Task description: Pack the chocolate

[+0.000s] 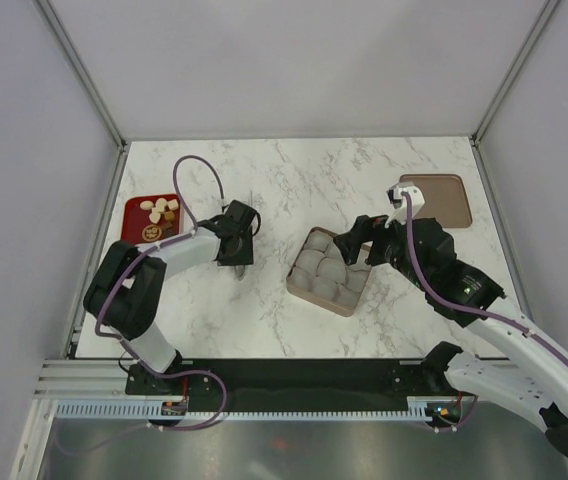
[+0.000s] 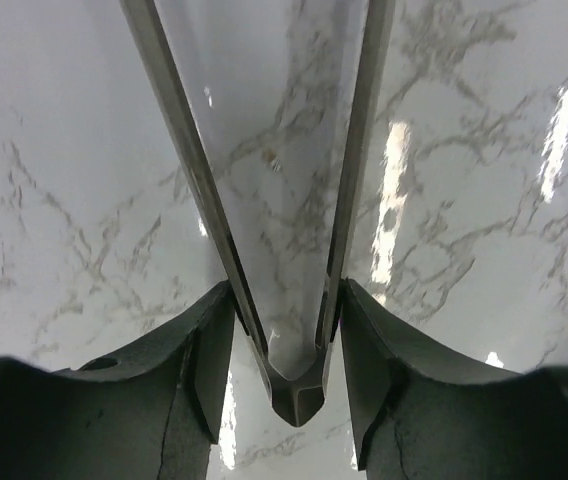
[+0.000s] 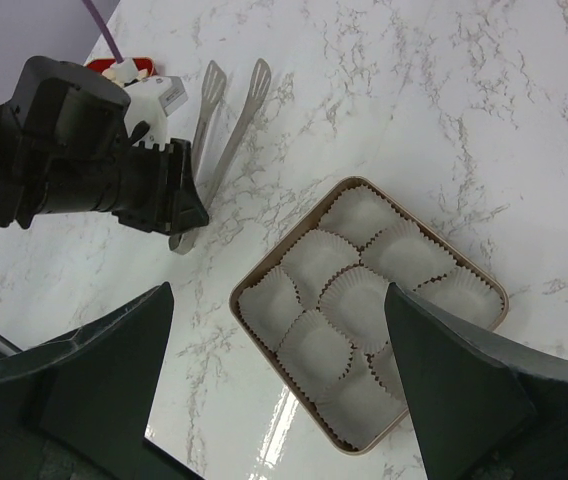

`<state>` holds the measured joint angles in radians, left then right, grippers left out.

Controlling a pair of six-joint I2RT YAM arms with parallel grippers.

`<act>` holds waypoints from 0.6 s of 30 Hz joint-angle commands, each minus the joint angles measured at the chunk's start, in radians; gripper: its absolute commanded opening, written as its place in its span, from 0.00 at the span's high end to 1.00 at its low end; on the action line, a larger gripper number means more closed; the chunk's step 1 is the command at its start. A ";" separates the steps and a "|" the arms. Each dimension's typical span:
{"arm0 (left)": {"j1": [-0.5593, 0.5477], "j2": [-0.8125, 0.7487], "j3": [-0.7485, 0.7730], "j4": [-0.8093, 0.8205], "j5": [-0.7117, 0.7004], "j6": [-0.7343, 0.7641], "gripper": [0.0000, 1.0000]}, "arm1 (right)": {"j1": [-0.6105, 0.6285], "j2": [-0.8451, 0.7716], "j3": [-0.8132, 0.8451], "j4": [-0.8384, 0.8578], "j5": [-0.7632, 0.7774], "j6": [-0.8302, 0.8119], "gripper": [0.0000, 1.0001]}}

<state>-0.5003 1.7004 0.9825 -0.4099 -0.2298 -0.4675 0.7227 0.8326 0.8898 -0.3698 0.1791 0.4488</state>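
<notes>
The chocolate [image 1: 160, 214], small pale and brown pieces, lies in a red tray [image 1: 134, 205] at the left. In the right wrist view only the tray's corner [image 3: 124, 67] shows. My left gripper [image 1: 234, 250] [image 2: 286, 300] is opening around the hinge end of metal tongs [image 2: 299, 390] [image 3: 229, 110], whose two arms lie out over the marble. The square tan box [image 1: 294, 270] [image 3: 232, 298] sits mid-table, filled with several empty white paper cups [image 3: 359, 300]. My right gripper [image 1: 359, 240] [image 3: 279, 295] hangs open above the box, holding nothing.
The box's brown lid [image 1: 434, 198] lies at the back right of the marble table [image 1: 294, 170]. Grey walls and metal posts enclose the table on three sides. The left arm's body [image 3: 74, 150] stands between the box and the red tray.
</notes>
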 commanded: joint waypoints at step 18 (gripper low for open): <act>-0.004 0.071 0.024 -0.006 -0.106 -0.108 0.10 | -0.002 -0.038 -0.011 0.006 -0.040 0.034 0.05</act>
<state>-0.5117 1.7138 0.9924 -0.4343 -0.2626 -0.5354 0.7227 0.8093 0.8753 -0.3779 0.1352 0.4828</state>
